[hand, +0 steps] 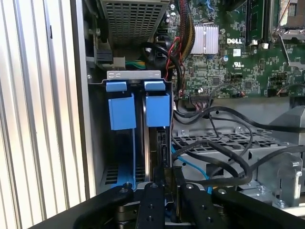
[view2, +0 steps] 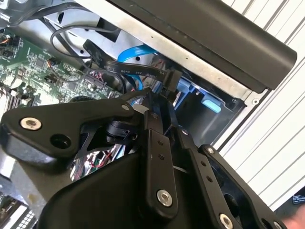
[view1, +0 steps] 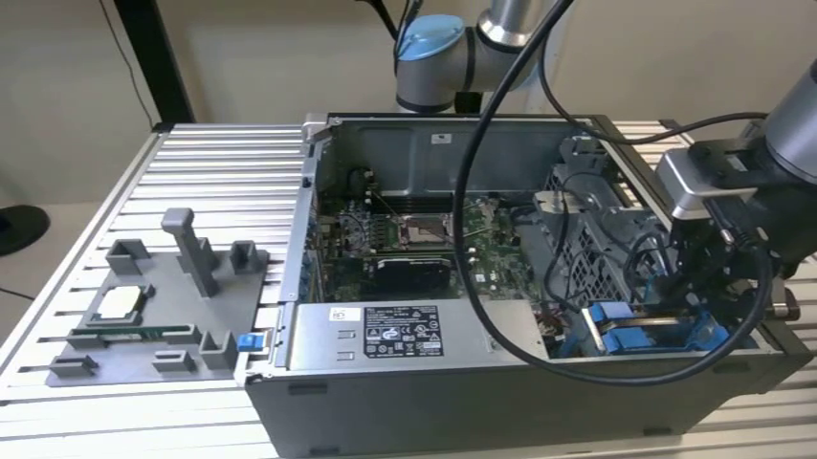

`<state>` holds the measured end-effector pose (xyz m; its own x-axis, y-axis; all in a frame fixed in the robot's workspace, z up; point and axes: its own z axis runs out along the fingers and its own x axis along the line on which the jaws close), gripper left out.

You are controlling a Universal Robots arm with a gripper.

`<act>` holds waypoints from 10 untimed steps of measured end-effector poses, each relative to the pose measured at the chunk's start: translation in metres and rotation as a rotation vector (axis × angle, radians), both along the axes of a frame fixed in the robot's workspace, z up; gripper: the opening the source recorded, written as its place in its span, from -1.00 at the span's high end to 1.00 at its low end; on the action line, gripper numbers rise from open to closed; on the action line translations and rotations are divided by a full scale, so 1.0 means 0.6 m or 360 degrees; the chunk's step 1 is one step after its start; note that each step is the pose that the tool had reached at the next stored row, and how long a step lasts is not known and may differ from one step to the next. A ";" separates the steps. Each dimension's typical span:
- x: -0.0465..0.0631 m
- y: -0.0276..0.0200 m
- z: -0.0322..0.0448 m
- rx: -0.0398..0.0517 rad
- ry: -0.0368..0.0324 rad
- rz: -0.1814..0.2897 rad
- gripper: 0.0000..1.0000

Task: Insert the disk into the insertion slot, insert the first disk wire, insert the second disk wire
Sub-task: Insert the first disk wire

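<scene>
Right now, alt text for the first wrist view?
The gripper hangs over the insertion slot, a grey metal bay with two blue tabs, inside an open computer case. Black cables loop beside it, near a green motherboard.

Tangle of black cables [hand: 243,164] just beside the insertion slot [hand: 122,114], case wall [hand: 78,119] opposite.

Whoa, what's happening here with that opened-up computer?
A robot arm is working inside an open computer case that lies on a slatted table. Its gripper is down at the insertion slot, the bay with blue tabs at a corner of the case, close to a flat black wire. A grey tray sits beside the case, on the exterior view's left.
</scene>
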<state>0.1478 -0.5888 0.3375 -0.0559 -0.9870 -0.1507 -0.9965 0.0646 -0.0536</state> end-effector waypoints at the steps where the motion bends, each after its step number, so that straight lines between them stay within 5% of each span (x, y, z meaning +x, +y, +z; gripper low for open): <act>1: 0.000 0.0001 -0.002 0.0001 0.0000 0.0000 1.00; 9: -0.001 0.0005 -0.012 0.0000 0.0000 0.0000 1.00; 10: -0.001 0.0006 -0.013 0.0003 0.0001 0.0000 -1.00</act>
<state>0.1474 -0.5885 0.3295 -0.0560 -0.9868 -0.1523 -0.9965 0.0647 -0.0531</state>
